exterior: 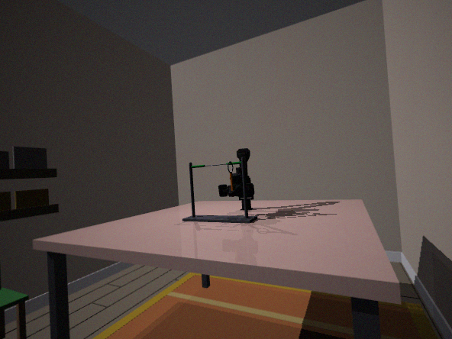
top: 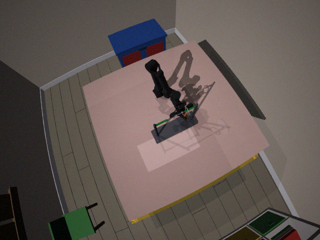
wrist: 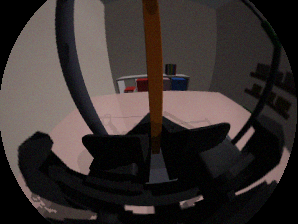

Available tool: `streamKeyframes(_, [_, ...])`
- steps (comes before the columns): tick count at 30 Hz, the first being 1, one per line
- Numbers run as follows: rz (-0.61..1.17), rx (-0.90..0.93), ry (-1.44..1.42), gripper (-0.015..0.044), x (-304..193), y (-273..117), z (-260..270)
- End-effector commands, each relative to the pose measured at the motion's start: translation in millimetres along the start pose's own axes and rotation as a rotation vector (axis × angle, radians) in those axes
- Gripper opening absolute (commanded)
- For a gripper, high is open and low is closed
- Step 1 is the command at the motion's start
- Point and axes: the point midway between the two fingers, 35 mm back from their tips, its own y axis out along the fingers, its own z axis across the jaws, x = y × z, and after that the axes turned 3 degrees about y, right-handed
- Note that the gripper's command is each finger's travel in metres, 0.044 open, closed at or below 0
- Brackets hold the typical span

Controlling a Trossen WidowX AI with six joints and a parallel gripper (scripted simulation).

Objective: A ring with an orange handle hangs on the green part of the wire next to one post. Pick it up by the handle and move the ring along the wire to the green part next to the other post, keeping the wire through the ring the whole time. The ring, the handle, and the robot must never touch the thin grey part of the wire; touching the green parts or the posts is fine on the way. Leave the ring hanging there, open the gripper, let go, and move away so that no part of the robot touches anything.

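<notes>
One black six-joint arm stands on one pink table top (exterior: 313, 244), and its black parallel-jaw gripper (exterior: 230, 188) is pinched on the single orange rod-shaped handle (exterior: 230, 179), which hangs straight down from one thin pale ring (exterior: 230, 167). The wire stand has two dark upright posts: the left post (exterior: 192, 189) and the right post (exterior: 244, 187) rise from one flat dark base plate (exterior: 219, 218). Between them runs one wire with two green end parts, the left green part (exterior: 198, 166) and the right green part (exterior: 235, 163), joined by the thin grey part (exterior: 215, 165). In the exterior view the ring sits around the wire at the inner end of the right green part, near the right post; whether it touches the wire cannot be told. The top view shows the same stand slantwise, with the handle (top: 185, 114) as a small orange spot close to the far post, and it also shows the blue cabinet with red doors (top: 138, 40) behind the table and the green chair (top: 73, 222) on the floor. The wrist view alone shows the handle (wrist: 153, 63) close up, rising upright from between the dark fingers. The stand lies near the middle of the table top, well apart from all of its edges.
</notes>
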Motion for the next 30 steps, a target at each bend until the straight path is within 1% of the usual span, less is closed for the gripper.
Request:
streamKeyframes(1, [0.000,0.000,0.000,0.0007,0,0,0])
streamKeyframes(7, [0.000,0.000,0.000,0.0160,0,-1,0])
streamKeyframes(30, [0.003,-0.002,0.005,0.0160,1,-42,1])
